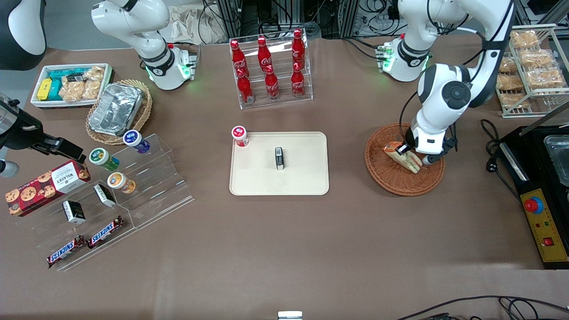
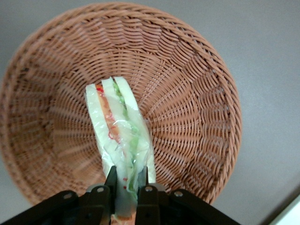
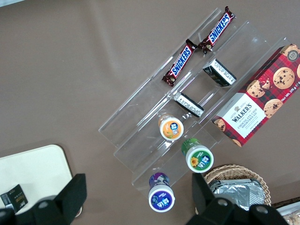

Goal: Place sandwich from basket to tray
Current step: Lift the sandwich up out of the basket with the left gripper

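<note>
Gripping sandwich (image 2: 119,136) edgewise above basket (image 2: 197,93), end effector (image 2: 125,187); seemingly lifted.

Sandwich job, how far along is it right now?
Done: the gripper is shut on the sandwich, its fingers clamping one end. In hand: the sandwich is still over the wicker basket, clearly raised. Left: carry it to the cream tray, which holds a small dark packet, and release.
</note>
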